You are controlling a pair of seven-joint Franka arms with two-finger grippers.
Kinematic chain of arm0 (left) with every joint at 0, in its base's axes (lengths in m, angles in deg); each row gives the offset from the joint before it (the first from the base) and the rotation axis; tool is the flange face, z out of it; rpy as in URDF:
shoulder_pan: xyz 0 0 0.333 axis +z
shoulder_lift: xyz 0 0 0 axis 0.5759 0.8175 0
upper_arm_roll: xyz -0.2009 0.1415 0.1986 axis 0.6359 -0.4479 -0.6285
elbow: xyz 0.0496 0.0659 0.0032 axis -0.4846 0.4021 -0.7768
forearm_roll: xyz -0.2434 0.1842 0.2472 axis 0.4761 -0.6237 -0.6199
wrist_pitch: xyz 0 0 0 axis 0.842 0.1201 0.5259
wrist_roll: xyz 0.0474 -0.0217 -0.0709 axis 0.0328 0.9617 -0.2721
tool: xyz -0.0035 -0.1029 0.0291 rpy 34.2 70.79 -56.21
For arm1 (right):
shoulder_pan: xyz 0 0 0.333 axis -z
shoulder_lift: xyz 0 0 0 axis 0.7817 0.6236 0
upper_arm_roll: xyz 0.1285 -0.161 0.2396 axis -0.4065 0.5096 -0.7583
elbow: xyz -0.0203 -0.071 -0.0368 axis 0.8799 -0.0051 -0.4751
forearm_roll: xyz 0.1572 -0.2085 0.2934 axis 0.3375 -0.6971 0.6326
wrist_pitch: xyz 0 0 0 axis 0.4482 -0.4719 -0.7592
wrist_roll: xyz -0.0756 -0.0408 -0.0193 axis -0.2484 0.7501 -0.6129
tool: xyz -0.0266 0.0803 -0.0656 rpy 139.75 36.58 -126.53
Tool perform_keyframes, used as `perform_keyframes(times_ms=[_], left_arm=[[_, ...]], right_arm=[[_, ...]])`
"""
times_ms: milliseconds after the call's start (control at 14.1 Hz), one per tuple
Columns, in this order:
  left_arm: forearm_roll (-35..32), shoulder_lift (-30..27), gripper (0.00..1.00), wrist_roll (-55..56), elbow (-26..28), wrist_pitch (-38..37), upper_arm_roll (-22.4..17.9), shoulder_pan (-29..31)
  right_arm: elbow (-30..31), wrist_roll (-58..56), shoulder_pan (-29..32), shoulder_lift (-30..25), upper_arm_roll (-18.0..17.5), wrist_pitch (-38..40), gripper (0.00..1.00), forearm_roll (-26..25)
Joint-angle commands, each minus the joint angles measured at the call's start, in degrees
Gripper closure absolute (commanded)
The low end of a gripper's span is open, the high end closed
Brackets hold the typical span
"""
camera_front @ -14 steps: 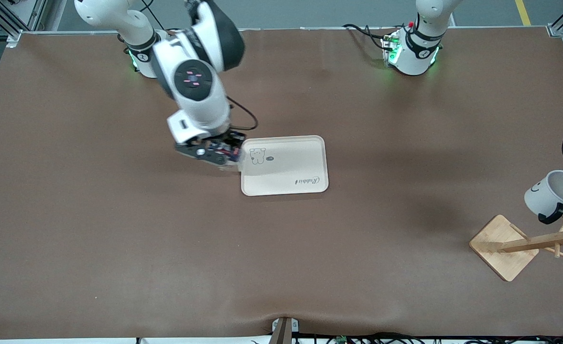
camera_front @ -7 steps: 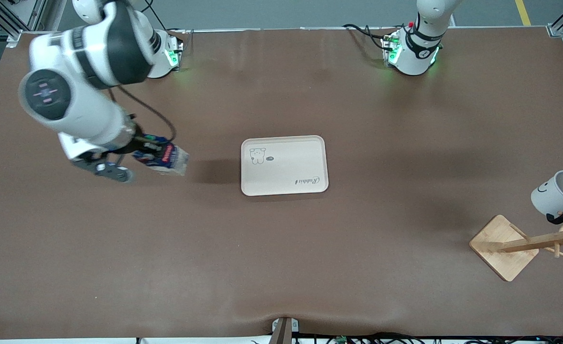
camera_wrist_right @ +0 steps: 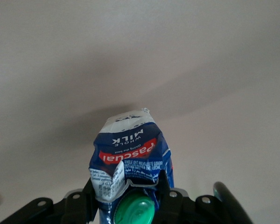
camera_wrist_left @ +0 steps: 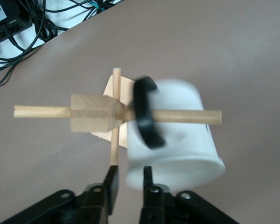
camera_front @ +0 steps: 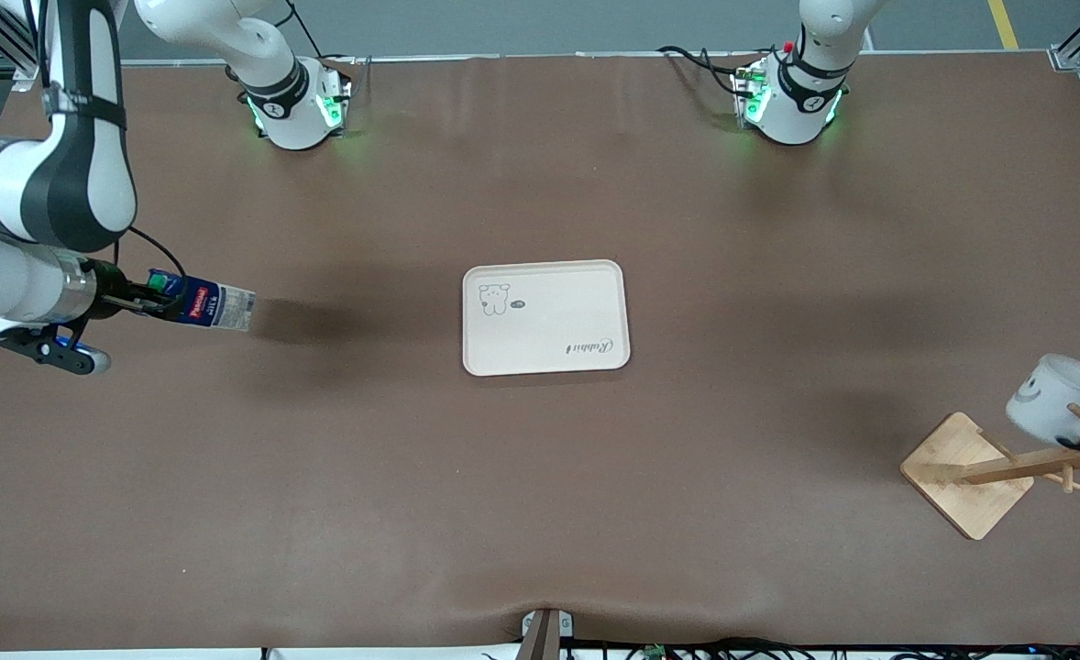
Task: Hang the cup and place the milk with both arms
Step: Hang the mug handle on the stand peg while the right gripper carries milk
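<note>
Right gripper (camera_front: 150, 298) hangs over the brown worktop (camera_front: 540, 513) near the edge at the right arm's end, clamped on the milk (camera_front: 203, 305). In the right wrist view its fingers (camera_wrist_right: 164, 186) pinch the carton's dented top just beside the green cap (camera_wrist_right: 135, 211). The carton lies nearly level, long axis running from the gripper toward the tray (camera_front: 545, 317), cap at the gripper, pale bottom leading. Bare worktop lies between carton and tray; the two are well apart.

Left gripper (camera_wrist_left: 129, 183) is at the worktop edge at the left arm's end, mostly out of the front view. In the left wrist view its fingers (camera_wrist_left: 112, 183) stand apart, with the cup (camera_front: 1050, 402) rim between them; contact cannot be told. The cup is tilted, its mouth toward the gripper, its black loop handle (camera_wrist_left: 145, 112) threaded on a peg (camera_wrist_left: 186, 116) of the wooden rack (camera_front: 1008, 466). The rack's post and cross pegs crowd just past the gripper; its square base (camera_front: 962, 472) sits on the worktop below.

Tray sits mid-worktop, between both grippers and well apart from each.
</note>
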Motion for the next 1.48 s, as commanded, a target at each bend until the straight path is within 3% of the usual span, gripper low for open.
perform_keyframes(times_ms=[0,354,495,566,636,707,919,1131,1414], left_arm=[[1.3,-1.0,0.00,3.7,-1.2,-0.8,0.9,0.0],[0.6,-5.4,0.00,15.0,-0.7,-5.9,2.8,-0.4],[0.0,-7.7,0.00,18.0,-0.6,-8.4,4.1,-0.6],[-0.1,-8.8,0.00,20.7,-0.2,-9.6,4.7,-0.8],[0.0,-9.8,0.00,23.8,0.0,-11.2,5.6,-0.8],[-0.1,-10.5,0.00,27.0,0.0,-13.2,6.6,-0.8],[0.0,-12.5,0.00,33.3,0.0,-17.2,8.5,-0.8],[0.0,-13.9,0.00,37.3,0.0,-20.1,9.6,-0.8],[-0.4,-15.8,0.00,38.5,-0.2,-20.7,11.9,-0.8]], right_arm=[[6.4,-6.1,0.3,-2.3,1.2,-6.8,1.00,-1.0],[13.0,-8.1,1.2,-3.1,1.5,-11.9,1.00,-1.0],[15.2,-10.3,2.0,-3.0,1.5,-14.5,0.91,-1.0],[15.6,-10.4,2.0,-3.0,1.5,-14.9,0.68,-1.0],[15.6,-10.4,2.1,-2.8,1.5,-14.8,0.31,-1.0],[15.4,-10.5,2.1,-2.8,1.5,-14.7,0.00,-1.0],[13.7,-10.5,2.1,-2.6,1.6,-12.5,0.00,-1.0],[7.7,-9.9,2.2,-2.1,1.6,-2.2,0.00,-1.1],[3.0,-11.7,3.2,-1.6,1.5,0.6,0.00,-1.1]])
